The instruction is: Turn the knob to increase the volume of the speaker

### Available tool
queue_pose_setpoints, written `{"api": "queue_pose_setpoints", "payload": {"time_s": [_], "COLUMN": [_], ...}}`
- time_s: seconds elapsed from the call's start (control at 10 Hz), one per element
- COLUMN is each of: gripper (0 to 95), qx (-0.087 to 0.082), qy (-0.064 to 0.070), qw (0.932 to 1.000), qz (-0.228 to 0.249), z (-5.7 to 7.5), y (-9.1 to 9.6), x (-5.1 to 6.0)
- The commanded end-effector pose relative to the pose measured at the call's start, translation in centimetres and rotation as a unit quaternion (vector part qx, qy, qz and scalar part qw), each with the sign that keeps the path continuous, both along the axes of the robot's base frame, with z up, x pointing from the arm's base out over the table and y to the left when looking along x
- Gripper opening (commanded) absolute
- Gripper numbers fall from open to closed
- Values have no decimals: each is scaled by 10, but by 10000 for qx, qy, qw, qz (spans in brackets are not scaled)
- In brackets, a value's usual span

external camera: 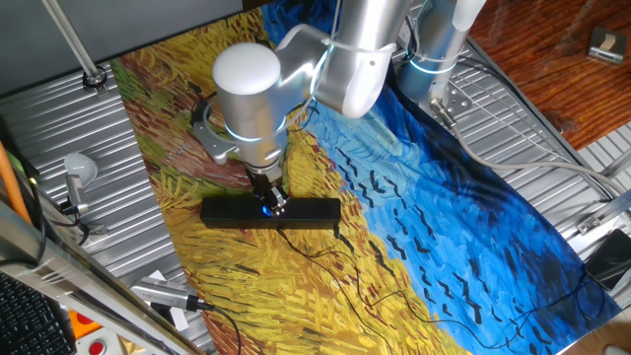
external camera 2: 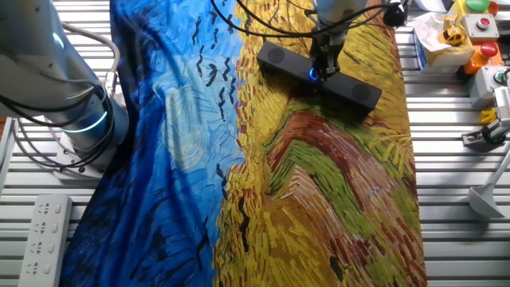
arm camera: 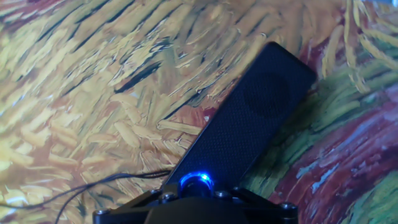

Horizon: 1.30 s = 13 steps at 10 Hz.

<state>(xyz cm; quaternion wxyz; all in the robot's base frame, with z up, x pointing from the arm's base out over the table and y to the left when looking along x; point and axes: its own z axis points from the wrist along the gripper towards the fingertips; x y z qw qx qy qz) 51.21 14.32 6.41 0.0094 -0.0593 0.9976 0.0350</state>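
The hand view looks down the gripper at the knob, a small round dial with a glowing blue ring, at the bottom edge of the picture right against the black gripper body. Whether the fingers are apart or closed on the knob cannot be told, since they hide one another in every view. The speaker, a long slim matte-black bar with a mesh face, stretches away from the knob toward the upper right. A thin black cable trails off to the left of the knob over the cloth, printed with a painting of yellow wheat strokes.

In one fixed view the speaker lies flat on the yellow part of the cloth, and the gripper comes straight down on its middle, where the knob shows as a spot of blue light. The silver arm rises above the speaker. A grey microphone stands left of the speaker on the ribbed metal table.

In the other fixed view the speaker lies at a slant far from the camera, with the gripper on the knob. A white power strip lies well apart from the speaker, at the near left corner
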Motion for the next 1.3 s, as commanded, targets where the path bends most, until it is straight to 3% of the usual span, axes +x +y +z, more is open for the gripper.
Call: {"api": "queue_pose_setpoints", "payload": {"time_s": [0.1, 0.2, 0.3, 0.4, 0.5, 0.6, 0.7, 0.8, 1.0, 1.1, 1.3], "gripper": [570, 570, 760, 760, 570, 570, 570, 570, 570, 570, 570], "qx": [-207, -235, -252, -270, -295, -313, -327, -344, -351, -315, -255], "qy": [-79, -121, -139, -164, -282, -324, -323, -353, -400, -452, -521], "qw": [9980, 9955, 9930, 9873, 9782, 9652, 9587, 9288, 8901, 8621, 8276], "qz": [595, 905, 1141, 1556, 2037, 2576, 2808, 3673, 4527, 5038, 5583], "z": [1, 1, 1, 1, 1, 2, 3, 4, 4, 4, 4], "y": [1, 1, 2, 2, 2, 2, 2, 2, 2, 2, 2], "x": [-1, -1, 0, 0, -1, -1, -1, -1, -2, -2, -2]}}
